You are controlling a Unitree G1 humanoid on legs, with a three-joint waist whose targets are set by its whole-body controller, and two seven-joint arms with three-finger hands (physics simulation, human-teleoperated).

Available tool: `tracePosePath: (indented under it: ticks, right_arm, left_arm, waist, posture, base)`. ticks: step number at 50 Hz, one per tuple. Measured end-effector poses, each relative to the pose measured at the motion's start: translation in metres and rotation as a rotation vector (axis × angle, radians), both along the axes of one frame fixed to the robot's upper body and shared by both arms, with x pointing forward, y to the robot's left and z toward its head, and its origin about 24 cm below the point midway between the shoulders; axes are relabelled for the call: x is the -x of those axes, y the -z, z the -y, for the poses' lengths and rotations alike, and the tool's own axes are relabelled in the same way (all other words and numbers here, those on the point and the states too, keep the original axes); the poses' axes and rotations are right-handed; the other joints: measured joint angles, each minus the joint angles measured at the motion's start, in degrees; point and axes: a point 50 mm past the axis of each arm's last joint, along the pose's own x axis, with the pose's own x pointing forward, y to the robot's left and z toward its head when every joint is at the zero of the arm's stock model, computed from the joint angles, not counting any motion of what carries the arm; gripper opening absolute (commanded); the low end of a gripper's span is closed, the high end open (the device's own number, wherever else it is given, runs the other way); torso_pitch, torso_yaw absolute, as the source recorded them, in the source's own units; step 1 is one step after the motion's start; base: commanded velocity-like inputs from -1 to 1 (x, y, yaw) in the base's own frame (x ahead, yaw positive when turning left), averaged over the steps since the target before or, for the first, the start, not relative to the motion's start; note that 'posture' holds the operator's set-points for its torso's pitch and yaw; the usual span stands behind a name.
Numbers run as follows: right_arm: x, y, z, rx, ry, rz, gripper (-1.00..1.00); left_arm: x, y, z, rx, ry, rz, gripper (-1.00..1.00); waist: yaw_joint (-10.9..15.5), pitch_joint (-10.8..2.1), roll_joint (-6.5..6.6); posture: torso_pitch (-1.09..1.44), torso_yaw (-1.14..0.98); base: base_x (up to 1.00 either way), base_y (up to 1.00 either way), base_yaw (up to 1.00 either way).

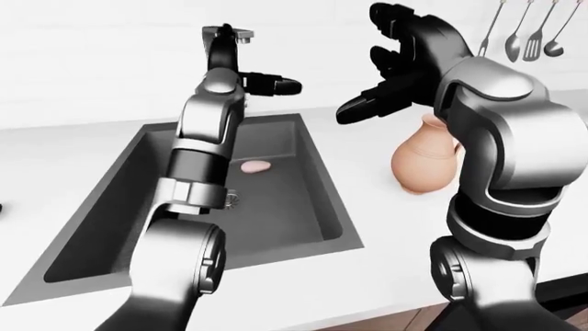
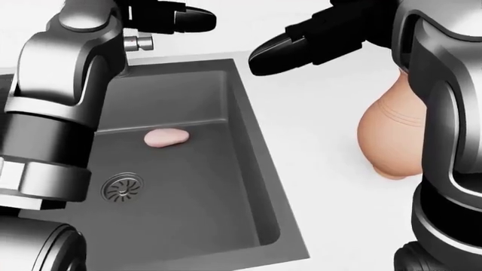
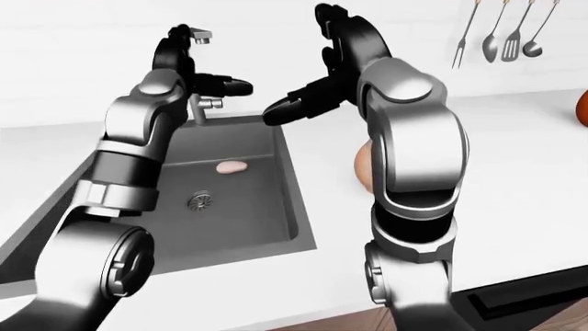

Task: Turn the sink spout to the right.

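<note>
Hands first, in the left-eye view: the left hand is raised at the faucet, whose metal top pokes out just above it. One black finger sticks out to the right; whether the others wrap the spout I cannot tell, since the arm hides it. The right hand hangs to the right of the left, apart from it, fingers spread and holding nothing. Just below and right of this hand sits a clay jug on the counter. Utensils hang on the wall to its upper right.

Head view: below both hands lies the sink, with a pink lump and the drain to the right of the left arm.

Right-eye view: the faucet base shows just below the left hand, at the sink's upper edge. The right hand's fingers point left toward it, not touching.
</note>
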Motion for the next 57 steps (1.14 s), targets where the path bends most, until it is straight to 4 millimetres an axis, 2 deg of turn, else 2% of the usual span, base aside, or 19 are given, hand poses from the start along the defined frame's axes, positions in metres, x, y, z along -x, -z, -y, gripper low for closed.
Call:
tracePosePath:
  ticks: [18, 33, 38, 57]
  right_arm:
    - [0.000, 0.000, 0.001, 0.000, 0.000, 0.000, 1.00]
    - [0.003, 0.001, 0.001, -0.004, -0.001, 0.004, 1.00]
    - [0.002, 0.001, 0.001, -0.004, 0.001, 0.002, 1.00]
    - [0.004, -0.002, 0.001, 0.001, 0.000, 0.009, 1.00]
  left_arm:
    - [0.002, 0.001, 0.010, -0.010, 0.016, 0.002, 1.00]
    - [0.007, 0.006, 0.029, -0.030, 0.055, -0.005, 1.00]
    - [0.009, 0.002, 0.033, -0.032, 0.063, 0.001, 1.00]
    - [0.000, 0.004, 0.037, -0.043, 0.052, -0.021, 1.00]
  waist:
    - [0.1, 0.01, -0.12]
    - [0.1, -0.09, -0.24]
    - [0.0, 0.01, -0.24]
    - [0.1, -0.03, -0.45]
  posture:
    - [-0.26, 0.00]
    - [-0.26, 0.00]
    - [-0.26, 0.00]
    - [-0.26, 0.00]
  base:
    - [0.00, 0.00, 0.00]
    - [0.00, 0.00, 0.00]
    - [0.00, 0.00, 0.00]
    - [0.00, 0.00, 0.00]
